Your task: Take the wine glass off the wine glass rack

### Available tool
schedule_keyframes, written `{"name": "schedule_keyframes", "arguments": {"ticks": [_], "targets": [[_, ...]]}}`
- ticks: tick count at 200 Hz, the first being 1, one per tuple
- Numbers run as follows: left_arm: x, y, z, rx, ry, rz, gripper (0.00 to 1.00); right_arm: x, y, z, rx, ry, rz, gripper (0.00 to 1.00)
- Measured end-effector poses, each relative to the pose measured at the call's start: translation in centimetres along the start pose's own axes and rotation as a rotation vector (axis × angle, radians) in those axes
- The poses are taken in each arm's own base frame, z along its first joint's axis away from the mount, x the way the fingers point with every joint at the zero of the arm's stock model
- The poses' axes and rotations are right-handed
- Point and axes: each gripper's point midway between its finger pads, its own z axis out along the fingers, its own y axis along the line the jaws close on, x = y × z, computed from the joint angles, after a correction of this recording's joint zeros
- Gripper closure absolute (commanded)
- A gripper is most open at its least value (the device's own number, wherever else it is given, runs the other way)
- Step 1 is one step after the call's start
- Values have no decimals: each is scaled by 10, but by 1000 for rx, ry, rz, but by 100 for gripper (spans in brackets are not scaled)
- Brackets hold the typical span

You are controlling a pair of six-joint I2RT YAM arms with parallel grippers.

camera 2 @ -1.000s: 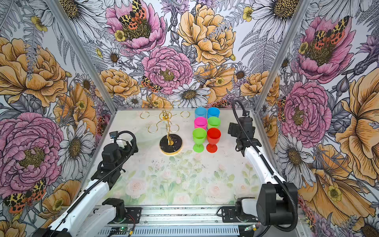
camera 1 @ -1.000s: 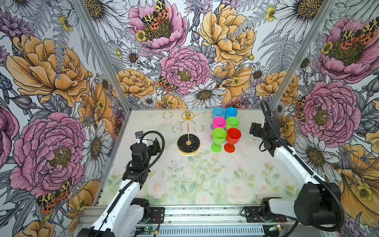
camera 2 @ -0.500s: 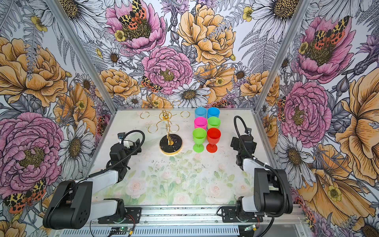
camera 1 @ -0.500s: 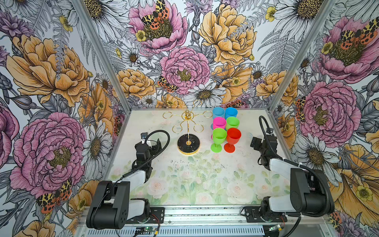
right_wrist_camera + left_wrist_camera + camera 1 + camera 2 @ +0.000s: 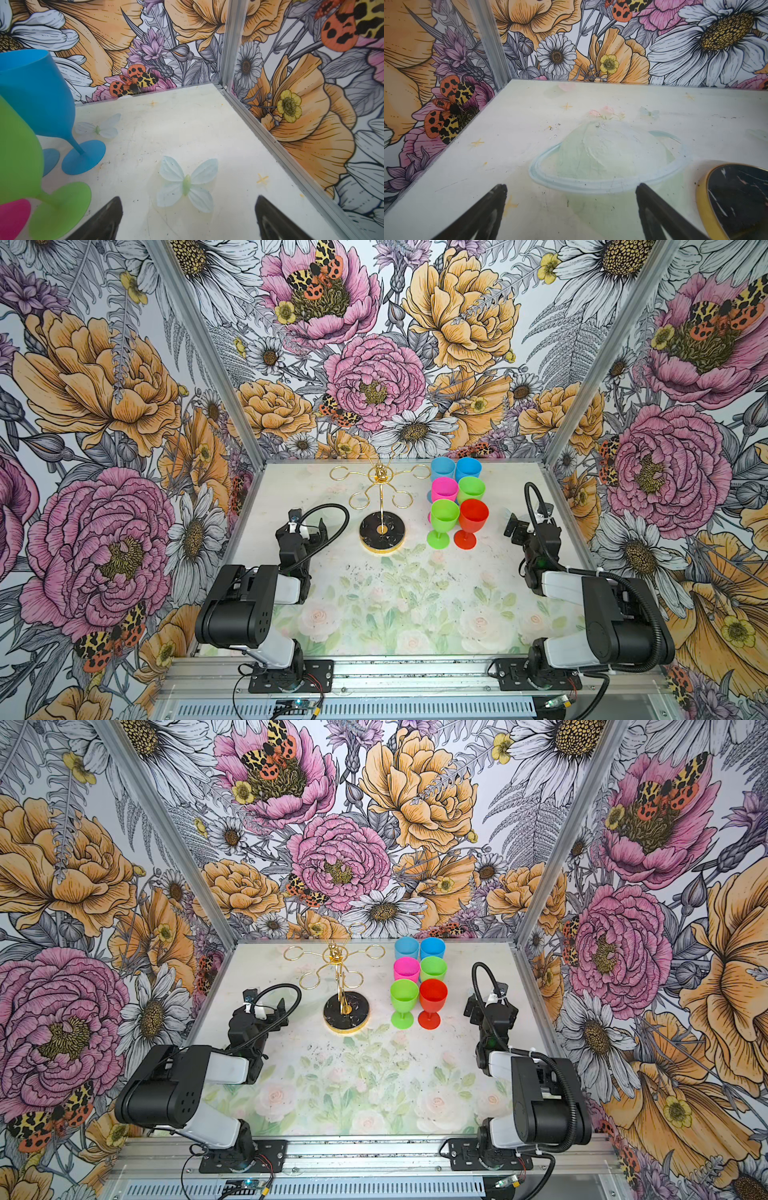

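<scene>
Floral wallpaper walls in a pale painted table (image 5: 395, 605) on three sides. Low over it near the left wall, the left gripper (image 5: 571, 189) has its jaws spread wide with nothing between them. In the left wrist view the black disc base (image 5: 741, 199) with its gold rim lies close to one finger without touching it. Near the right wall, the right gripper (image 5: 188, 200) is also spread wide and empty, over a printed butterfly (image 5: 186, 185). The right wrist view shows a blue glass (image 5: 35, 89) and a green glass (image 5: 16, 155) to one side.

In both top views the two arms sit folded low, each clear of the objects. Between them, toward the back, the wine glass rack (image 5: 382, 533) stands upright on its base, with its curled gold loops fanned out on top. Just to its right, six wine glasses stand upright on the table in two close columns:
- front: green (image 5: 444, 516) and red (image 5: 473, 516)
- middle: pink (image 5: 444, 489) and green (image 5: 471, 488)
- back: two blue (image 5: 442, 468)

They stand apart from the rack.
</scene>
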Motion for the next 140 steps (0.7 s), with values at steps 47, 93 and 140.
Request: {"name": "schedule_keyframes", "arguments": {"ticks": [47, 93, 140], "targets": [[-12, 5, 9, 10, -16, -17, 1, 24, 4, -2, -17, 19, -27, 0], [-11, 7, 9, 20, -8, -34, 1, 17, 8, 0, -18, 1, -36, 1], [-11, 5, 9, 28, -8, -37, 1, 17, 8, 0, -16, 0, -40, 0]]}}
